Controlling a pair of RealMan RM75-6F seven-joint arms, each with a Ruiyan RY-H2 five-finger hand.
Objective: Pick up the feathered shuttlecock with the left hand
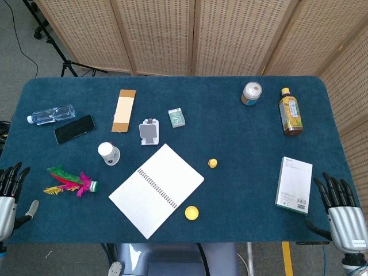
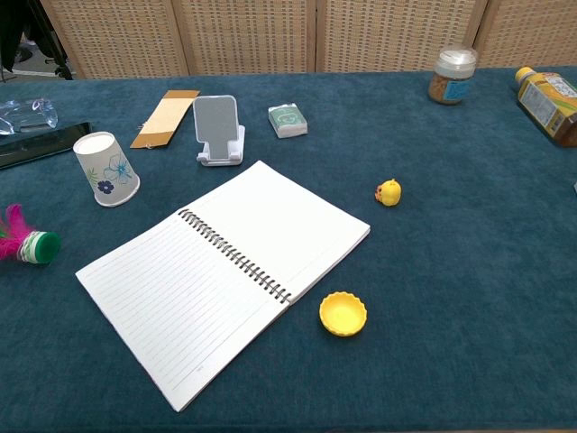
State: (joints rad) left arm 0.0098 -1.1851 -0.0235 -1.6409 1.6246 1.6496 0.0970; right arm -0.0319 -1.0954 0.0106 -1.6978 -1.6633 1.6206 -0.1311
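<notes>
The feathered shuttlecock [image 1: 70,182] lies on its side on the blue table at the front left, with pink, green and yellow feathers and a green base pointing right. In the chest view the shuttlecock's base and some pink feathers show at the left edge. My left hand [image 1: 10,194] is at the table's front left corner, a short way left of the feathers, fingers spread and holding nothing. At the front right corner my right hand [image 1: 342,211] also has its fingers apart and is empty. Neither hand shows in the chest view.
A paper cup [image 1: 108,153] stands just behind the shuttlecock. An open spiral notebook [image 1: 156,189] lies to its right, with a yellow cap [image 1: 191,213] and a small yellow duck [image 1: 213,163] beyond. A phone [image 1: 75,129], water bottle [image 1: 52,114], white box [image 1: 294,184] and tea bottle [image 1: 291,112] lie farther off.
</notes>
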